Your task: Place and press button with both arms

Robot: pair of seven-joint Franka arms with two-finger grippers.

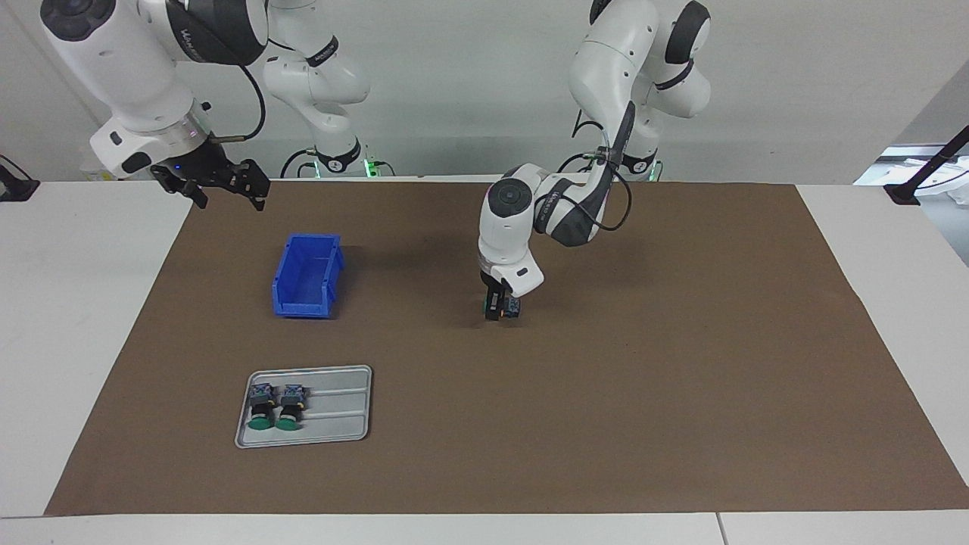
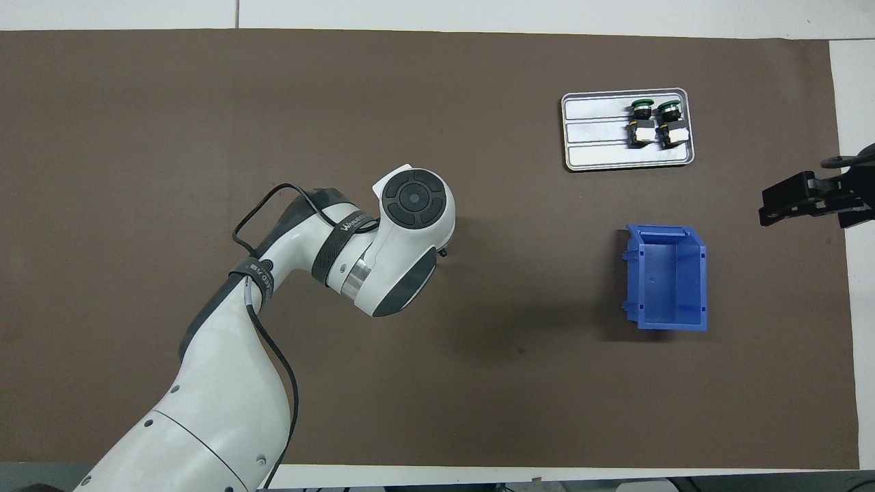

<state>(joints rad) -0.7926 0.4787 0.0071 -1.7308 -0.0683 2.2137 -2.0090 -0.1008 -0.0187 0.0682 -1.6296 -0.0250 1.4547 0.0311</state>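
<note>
Brown paper mat (image 1: 681,378) covers most of your white table (image 1: 76,303), and everything stands on it.

Starting at the right arm's end, you have the right gripper (image 1: 227,198) up in the air over the middle of the mat's edge at that end. Its jaws stand wide apart and it carries nothing. That arm waits.

Next comes the blue bin (image 1: 306,276), open side up, with nothing showing inside it. It sits toward the right arm's end of the mat, well in from the edges and nearer to the robots than the tray.

The grey metal tray (image 1: 341,409) lies close to the mat's edge farthest from the robots. Two spare buttons (image 1: 275,406) lie on their sides on it, just beside each other, at the tray's end nearest the right arm's end of the table. Their green caps point away from the robots. The rest of the tray's ribbed floor is bare.

About the middle of the mat you find the left gripper (image 1: 501,309), pointing straight down and low at the paper. The button (image 1: 512,306) is right at its tips, grey-blue block showing. You cannot tell whether that gripper is clamped on it or only around it. From overhead, the arm's wrist hides both.
</note>
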